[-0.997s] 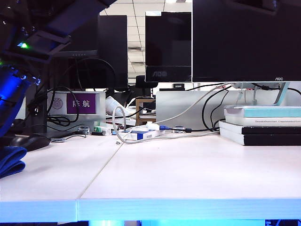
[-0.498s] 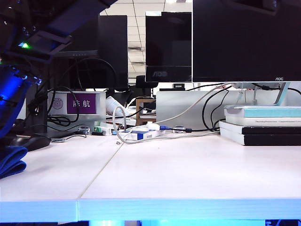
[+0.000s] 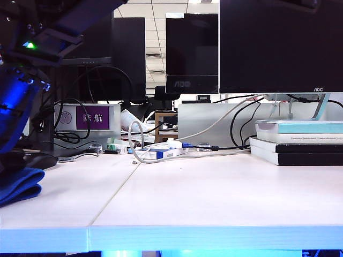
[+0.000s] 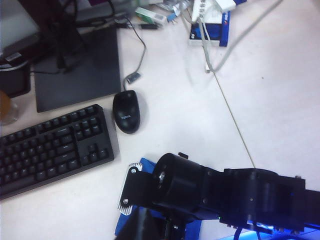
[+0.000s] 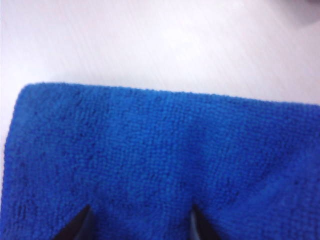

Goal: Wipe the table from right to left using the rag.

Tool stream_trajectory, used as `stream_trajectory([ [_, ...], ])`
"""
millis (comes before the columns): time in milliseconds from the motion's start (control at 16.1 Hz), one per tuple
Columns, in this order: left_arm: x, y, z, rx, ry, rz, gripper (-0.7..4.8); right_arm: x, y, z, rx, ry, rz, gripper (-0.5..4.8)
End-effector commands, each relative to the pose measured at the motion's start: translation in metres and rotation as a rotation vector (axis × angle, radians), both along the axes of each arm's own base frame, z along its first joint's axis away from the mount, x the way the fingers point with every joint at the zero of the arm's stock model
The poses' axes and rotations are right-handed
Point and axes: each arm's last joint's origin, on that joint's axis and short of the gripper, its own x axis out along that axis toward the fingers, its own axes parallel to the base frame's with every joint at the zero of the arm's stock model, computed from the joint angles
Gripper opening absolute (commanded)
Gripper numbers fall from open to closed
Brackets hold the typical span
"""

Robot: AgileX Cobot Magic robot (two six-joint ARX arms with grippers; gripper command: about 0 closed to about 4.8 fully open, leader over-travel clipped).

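Two dark fingertips [image 5: 80, 227] of the right gripper [image 5: 140, 226] low over the rag [image 5: 160, 150], set wide apart, with blue cloth lying flat between and under them and nothing pinched; seen from the left wrist view, the black right arm [image 4: 215, 192] down over a small blue bit of the rag [image 4: 123, 226], near the front of the table [image 4: 180, 115]; the left gripper fully shut, with nothing in it; from the exterior view, the rag [image 3: 19, 184] a soft blue bundle at the far left of the table [image 3: 214, 198], under a dark arm [image 3: 16, 107] lit blue; a thin seam [image 3: 115, 193] running across the white top just beside it; a black mouse [image 4: 126, 111] near the rag but apart from it, just beside a black keyboard [image 4: 50, 145]; farther back, a loose white cable [image 3: 136, 144], three dark screens [image 3: 278, 45], and a stack of books [image 3: 300, 142] on the right side, well apart from the rag.
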Motion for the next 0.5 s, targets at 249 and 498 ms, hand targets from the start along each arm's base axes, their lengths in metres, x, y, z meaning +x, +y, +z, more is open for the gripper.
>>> stream_trajectory([
  [249,-0.004,0.002,0.002,-0.008,-0.014,0.007,-0.05,-0.004,-0.008,0.031,0.005,-0.018,0.014,2.28],
  [498,-0.005,0.004,0.003,0.012,-0.027,0.036,-0.05,-0.008,-0.014,0.045,-0.021,-0.033,0.045,2.29],
])
